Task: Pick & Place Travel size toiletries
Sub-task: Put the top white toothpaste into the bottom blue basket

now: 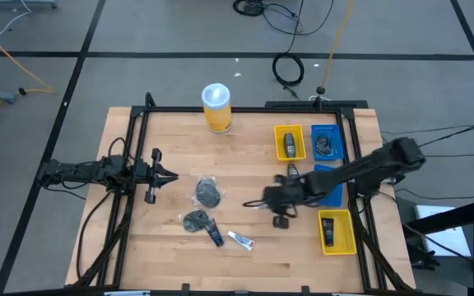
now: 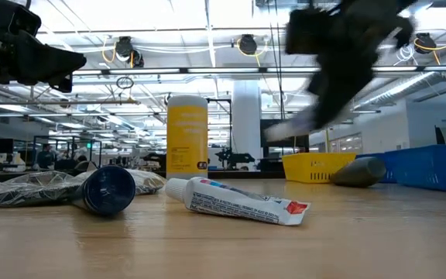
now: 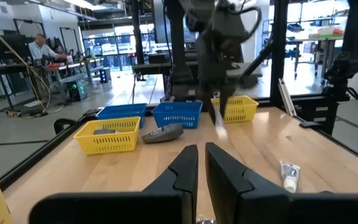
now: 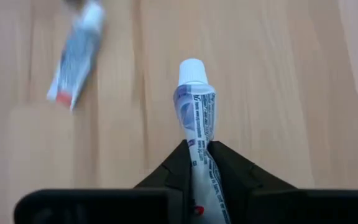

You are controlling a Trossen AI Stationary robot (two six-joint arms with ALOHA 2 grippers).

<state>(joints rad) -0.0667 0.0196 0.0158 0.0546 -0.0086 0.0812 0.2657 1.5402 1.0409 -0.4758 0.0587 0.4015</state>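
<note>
Pale wooden planks make up the table point(image 1: 171, 255), with the left gripper point(image 1: 168, 175) waiting at its left side, its fingers drawn almost together on nothing, and yellow and blue trays point(image 1: 290, 142) along the right. Near the middle, the right gripper point(image 4: 201, 163) is clamped on a thin white tube point(image 4: 195, 109), lifted above the wood. Below it a second tube point(image 1: 241, 240) lies beside a dark-blue bottle point(image 1: 212, 234) and grey pouches point(image 1: 208, 193).

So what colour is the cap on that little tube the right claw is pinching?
White, clearest in the right wrist view: tube, right gripper.
</note>
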